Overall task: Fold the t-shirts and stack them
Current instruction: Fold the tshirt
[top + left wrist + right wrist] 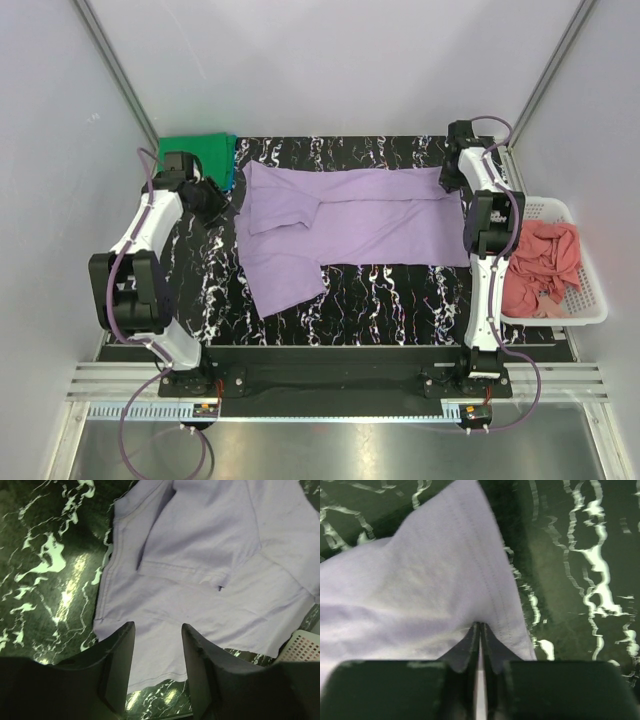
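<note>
A bench (380,290) topped in glossy black marble pattern with white veins fills the middle, catching bright glints of light. Plain pale grey walls (340,60) close it in on three sides, with slanting aluminium posts (115,65) at the back corners. A ribbed aluminium rail (330,385) runs along the near edge.

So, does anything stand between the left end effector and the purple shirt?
Nothing visible does. The open left end effector hangs over the purple shirt, and only bare cloth shows ahead of it.
</note>
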`<action>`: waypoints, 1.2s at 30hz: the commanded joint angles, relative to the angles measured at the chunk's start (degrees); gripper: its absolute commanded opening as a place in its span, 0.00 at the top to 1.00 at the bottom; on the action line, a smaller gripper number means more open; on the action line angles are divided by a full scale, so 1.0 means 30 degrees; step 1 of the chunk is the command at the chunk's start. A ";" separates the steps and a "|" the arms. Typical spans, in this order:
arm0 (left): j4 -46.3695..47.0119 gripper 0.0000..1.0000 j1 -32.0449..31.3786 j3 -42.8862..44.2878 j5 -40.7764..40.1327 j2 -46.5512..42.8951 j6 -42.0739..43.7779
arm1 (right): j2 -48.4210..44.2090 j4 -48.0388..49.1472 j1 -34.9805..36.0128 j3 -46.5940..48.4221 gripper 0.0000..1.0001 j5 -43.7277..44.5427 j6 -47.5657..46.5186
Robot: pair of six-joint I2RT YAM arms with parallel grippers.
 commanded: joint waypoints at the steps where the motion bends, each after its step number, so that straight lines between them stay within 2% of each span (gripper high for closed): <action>1: -0.1126 0.50 0.0046 -0.0008 -0.0993 -0.1696 0.1645 | -0.1644 -0.0208 0.0065 0.0232 0.86 -0.2521 0.0015; 3: -0.1506 0.47 -0.0012 -0.1002 -0.1022 -0.3037 0.2176 | -0.2870 -0.0880 0.0475 0.0848 0.78 -0.2465 0.0278; 4: -0.1596 0.47 -0.0012 -0.2400 -0.0935 -0.3511 0.2497 | -0.3284 -0.1318 0.0563 0.1256 0.71 -0.2639 0.0484; 7: -0.2094 0.46 -0.0246 -0.5475 -0.0876 -0.5473 0.2268 | -0.4953 -0.3660 0.0564 0.1028 0.64 -0.3138 0.1714; 8: -0.2182 0.46 -0.0595 -0.6331 -0.0876 -0.5971 0.2092 | -0.5538 -0.4449 0.1202 -0.0135 0.56 -0.3052 0.1861; 11: -0.1628 0.46 -0.1704 -0.8972 0.0146 -0.7789 0.1010 | -0.9079 -0.3700 0.2230 -0.4822 0.49 -0.2672 0.1512; 14: -0.1421 0.46 -0.3374 -1.0551 0.0501 -0.8874 -0.0483 | -1.2505 -0.4045 0.2556 -0.8196 0.47 -0.3576 0.2415; 16: -0.1158 0.46 -0.4052 -1.1462 0.0648 -0.9489 -0.1772 | -1.3654 -0.4106 0.2644 -1.0328 0.47 -0.4627 0.2623; 19: -0.1157 0.49 -0.5020 -1.2929 0.0121 -1.0836 -0.3063 | -1.5705 -0.4193 0.2673 -1.2325 0.48 -0.4692 0.2712; 22: -0.1217 0.48 -0.5548 -1.4304 -0.0523 -1.1804 -0.3971 | -1.6997 -0.4543 0.2644 -1.3442 0.49 -0.4837 0.2537; 27: 0.2181 0.51 -0.6105 -1.6621 -0.0171 -1.2073 -0.6020 | -1.8284 -0.4721 0.2644 -1.4764 0.50 -0.4371 0.2098; 36: 0.2126 0.57 -0.7219 -1.6125 -0.3159 -0.9639 -0.6639 | -1.9137 -0.4515 0.2644 -1.5644 0.51 -0.4340 0.2009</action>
